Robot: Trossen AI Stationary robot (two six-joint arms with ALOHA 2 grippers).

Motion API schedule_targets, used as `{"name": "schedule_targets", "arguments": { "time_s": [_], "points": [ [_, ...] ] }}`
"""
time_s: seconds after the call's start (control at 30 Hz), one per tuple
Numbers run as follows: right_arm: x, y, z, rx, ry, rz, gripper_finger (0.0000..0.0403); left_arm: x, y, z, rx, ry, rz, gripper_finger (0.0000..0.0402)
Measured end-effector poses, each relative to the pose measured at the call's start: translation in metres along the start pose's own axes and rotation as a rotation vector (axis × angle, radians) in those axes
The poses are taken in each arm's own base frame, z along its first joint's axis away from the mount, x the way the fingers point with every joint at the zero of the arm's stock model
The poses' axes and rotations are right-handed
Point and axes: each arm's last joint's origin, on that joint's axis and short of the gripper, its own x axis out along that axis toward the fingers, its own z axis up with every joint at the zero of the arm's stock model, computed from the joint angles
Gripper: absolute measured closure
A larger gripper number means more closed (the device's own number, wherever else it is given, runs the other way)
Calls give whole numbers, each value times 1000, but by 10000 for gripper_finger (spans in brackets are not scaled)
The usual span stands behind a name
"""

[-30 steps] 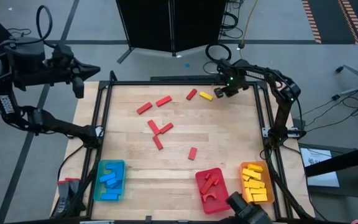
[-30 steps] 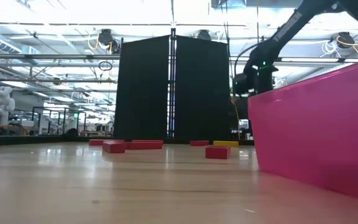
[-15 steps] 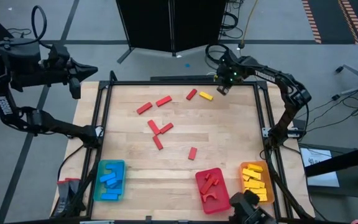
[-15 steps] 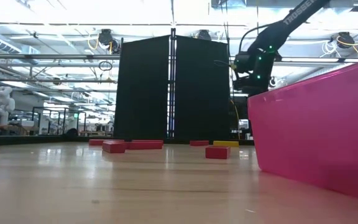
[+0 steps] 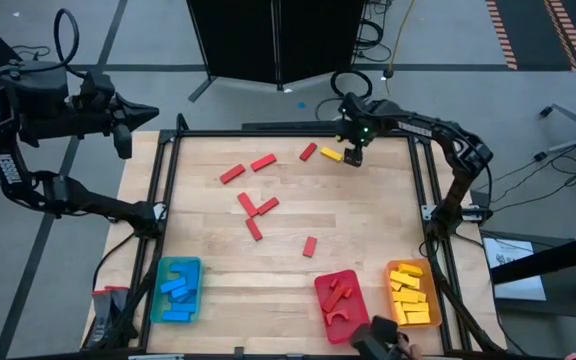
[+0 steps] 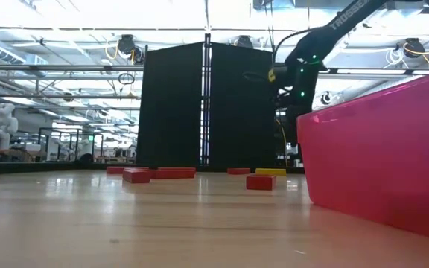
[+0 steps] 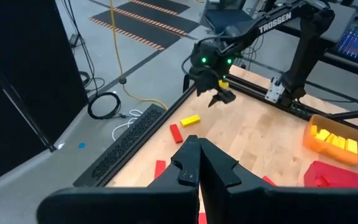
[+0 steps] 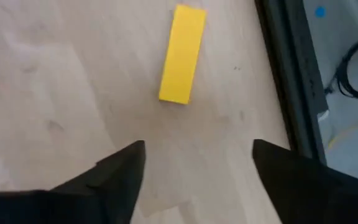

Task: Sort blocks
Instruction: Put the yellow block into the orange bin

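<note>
The right end effector [image 5: 352, 158], fingers spread and empty, hovers just beside the yellow block [image 5: 331, 154] lying flat near the table's [image 5: 368, 220] far edge; the left end effector [image 5: 128, 135], fingers together, waits off the table's left corner. The block looks light, rigid and smooth, best pinched across its narrow width. Near-edge trays hold sorted blocks: blue tray [image 5: 177, 291], red tray [image 5: 341, 305], orange tray [image 5: 412, 294] with yellow ones.

The right arm stretches to the desk's one o'clock corner, elbow raised, its pincer [image 5: 352, 158] pointing down with fingers [image 8: 120, 171] spread wide and empty. The left arm waits folded off the ten o'clock corner, its pincer [image 7: 194, 163] closed.
</note>
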Motion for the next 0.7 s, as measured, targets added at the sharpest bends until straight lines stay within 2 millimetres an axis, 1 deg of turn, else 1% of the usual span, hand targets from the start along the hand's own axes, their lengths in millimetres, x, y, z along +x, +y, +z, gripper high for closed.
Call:
{"name": "schedule_targets", "arguments": {
  "time_s": [0.1,0.2,0.3,0.37,0.53,0.6,0.7],
  "points": [
    [14,7,4,4,56,-28,80,0,0,0,-2,0,0,401],
    [29,15,8,-26,123,-80,65,0,0,0,-3,0,0,401],
    [41,17,12,-4,164,-93,63,0,0,0,-2,0,0,401],
    [43,15,18,27,184,-68,66,0,0,0,-2,0,0,401],
    [44,5,44,22,174,-54,70,0,0,0,1,0,0,401],
    [45,1,52,33,207,-17,70,0,0,0,1,0,0,401],
    [56,-3,60,39,282,40,71,0,0,0,1,-1,0,400]
  ]
}}
